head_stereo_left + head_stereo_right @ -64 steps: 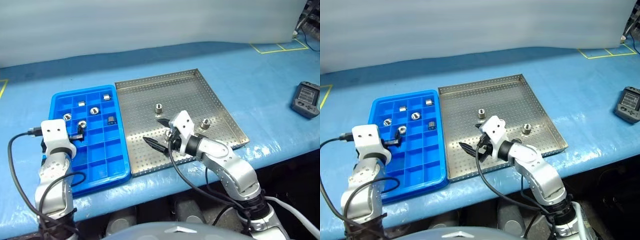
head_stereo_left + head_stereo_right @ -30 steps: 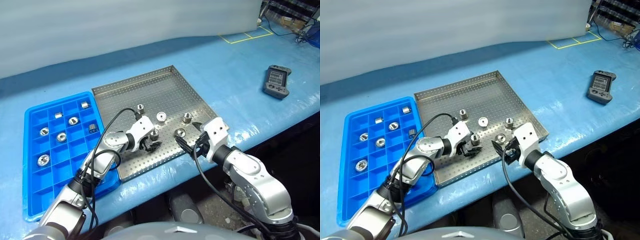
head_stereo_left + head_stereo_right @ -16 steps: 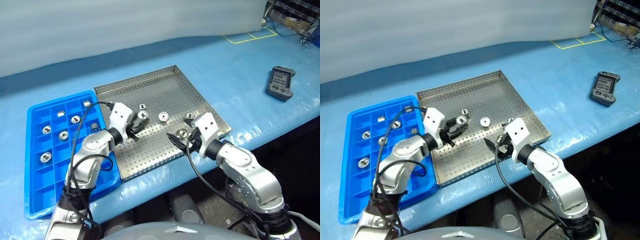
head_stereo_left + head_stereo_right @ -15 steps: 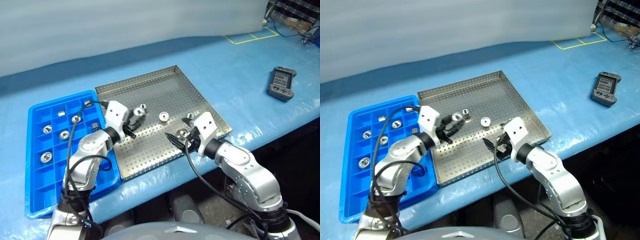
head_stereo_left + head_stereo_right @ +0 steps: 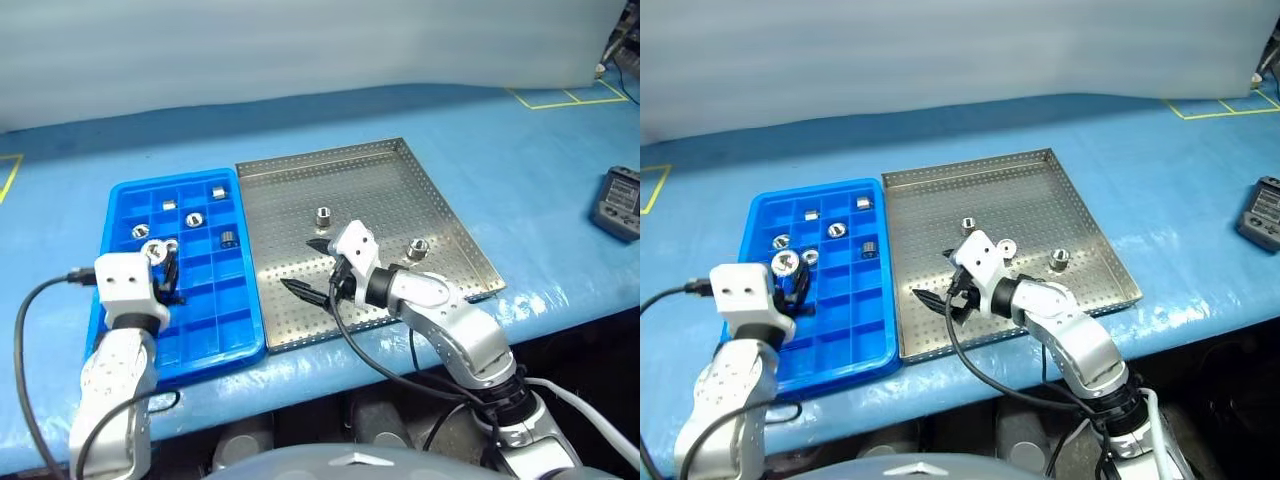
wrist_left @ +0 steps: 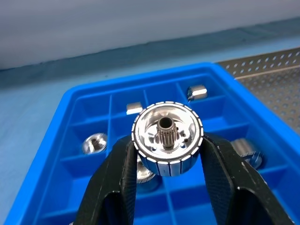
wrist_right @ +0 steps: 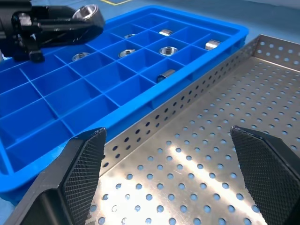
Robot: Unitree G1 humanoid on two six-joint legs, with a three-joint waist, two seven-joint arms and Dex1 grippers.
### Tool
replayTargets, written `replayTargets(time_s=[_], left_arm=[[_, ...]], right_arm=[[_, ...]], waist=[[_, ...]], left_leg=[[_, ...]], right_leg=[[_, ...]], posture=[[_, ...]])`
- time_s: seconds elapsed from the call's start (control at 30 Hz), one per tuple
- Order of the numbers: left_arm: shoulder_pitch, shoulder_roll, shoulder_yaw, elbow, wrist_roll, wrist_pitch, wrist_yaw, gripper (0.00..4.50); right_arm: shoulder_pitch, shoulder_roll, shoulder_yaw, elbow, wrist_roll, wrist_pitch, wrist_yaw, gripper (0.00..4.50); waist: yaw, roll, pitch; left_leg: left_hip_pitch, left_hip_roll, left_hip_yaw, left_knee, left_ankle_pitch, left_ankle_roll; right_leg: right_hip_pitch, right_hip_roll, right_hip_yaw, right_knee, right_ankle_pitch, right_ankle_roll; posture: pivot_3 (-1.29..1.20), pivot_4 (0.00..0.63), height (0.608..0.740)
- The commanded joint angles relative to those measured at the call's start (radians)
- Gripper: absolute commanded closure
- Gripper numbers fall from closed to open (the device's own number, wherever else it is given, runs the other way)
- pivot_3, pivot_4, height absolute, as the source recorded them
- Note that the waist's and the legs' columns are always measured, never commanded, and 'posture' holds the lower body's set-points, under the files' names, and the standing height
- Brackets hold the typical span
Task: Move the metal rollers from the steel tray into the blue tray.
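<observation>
My left gripper (image 6: 167,146) is shut on a metal roller (image 6: 167,137), a shiny ring with a toothed centre hole. It holds the roller above the left part of the blue tray (image 5: 205,322). Several more rollers lie in the tray's far compartments, one of them (image 5: 194,218) near the middle. The steel tray (image 5: 385,195) sits right of the blue one, with three rollers on it (image 5: 967,226), (image 5: 1006,247), (image 5: 1059,258). My right gripper (image 5: 311,268) hovers open over the steel tray's near left part, fingers spread wide and nothing between them.
A dark handheld device (image 5: 618,203) lies on the blue table cover at the far right. Yellow tape marks (image 5: 560,96) sit at the back right. The table's front edge runs just below both trays.
My left gripper shut on a roller in the steel tray and carried it left and up, over the blue tray. The right gripper drifted left, still open. The camera swung too.
</observation>
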Motion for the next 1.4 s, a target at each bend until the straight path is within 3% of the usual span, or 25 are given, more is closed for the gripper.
replayTargets(time_s=[0.03,0.17,0.53,0.8,0.87,1.07,1.2,1.4], left_arm=[[0.073,-0.051,0.0,-0.069,-0.007,-0.048,0.02,2.78],[0.111,-0.082,0.004,-0.053,-0.008,-0.054,0.029,2.78],[0.09,-0.049,-0.018,-0.033,-0.053,0.025,-0.024,2.78],[0.041,0.016,-0.014,-0.073,-0.094,0.153,-0.058,0.27],[0.014,0.041,0.0,-0.084,-0.099,0.172,-0.068,0.02],[-0.261,0.145,0.066,0.019,-0.088,0.074,-0.066,0.02],[-0.491,0.223,-0.043,0.191,-0.115,0.07,-0.177,0.02],[-0.764,0.189,-0.212,0.521,-0.13,0.05,-0.306,0.02]], right_arm=[[-0.017,0.004,0.004,-0.014,0.008,-0.022,0.025,0.0],[-0.02,0.008,0.003,-0.011,0.009,-0.018,0.033,0.0],[0.012,0.01,-0.02,-0.041,0.005,-0.004,0.004,0.0],[0.06,0.009,-0.052,-0.083,0.009,0.006,-0.044,0.0],[0.073,0.006,-0.058,-0.096,0.007,0.008,-0.054,0.0],[0.104,0.004,-0.104,-0.131,0.013,0.017,-0.095,0.0],[0.131,-0.01,-0.143,-0.152,0.006,0.019,-0.12,0.0],[0.18,-0.008,-0.179,-0.191,-0.009,0.014,-0.174,0.0]], waist=[[0.01,-0.001,0.001],[0.018,-0.001,0.001],[0.005,-0.001,0.002],[-0.008,0.0,0.002],[-0.01,0.0,0.003],[-0.02,0.0,0.003],[-0.037,0.0,0.003],[-0.075,0.0,0.003]], left_leg=[[0.0,0.0,0.0,0.0,0.0,0.0],[0.0,0.0,-0.001,0.0,0.0,0.0],[-0.001,0.001,-0.001,0.0,0.0,0.0],[0.0,0.001,-0.001,0.0,0.0,0.0],[0.0,0.001,-0.001,0.0,0.0,0.0],[0.0,0.001,-0.002,0.001,0.001,-0.002],[0.001,0.001,-0.001,0.001,0.001,-0.003],[0.0,0.0,-0.001,0.0,-0.001,0.0]], right_leg=[[0.0,0.0,0.0,0.0,0.0,0.0],[0.0,0.0,-0.002,0.0,-0.001,0.0],[-0.001,0.001,-0.002,0.001,-0.001,-0.001],[-0.001,0.001,-0.002,0.001,-0.001,-0.001],[-0.001,0.001,-0.002,0.002,-0.001,-0.001],[0.0,0.002,-0.003,0.003,-0.001,-0.001],[0.002,0.001,-0.002,0.001,0.0,0.0],[0.002,0.001,-0.001,-0.001,0.001,0.002]], posture=[[0.14,0.15,0.74],[0.14,0.15,0.74],[0.06,0.15,0.74],[0.0,0.15,0.74],[-0.02,0.15,0.74],[-0.06,0.15,0.74],[-0.12,0.15,0.74],[-0.21,0.15,0.74]])
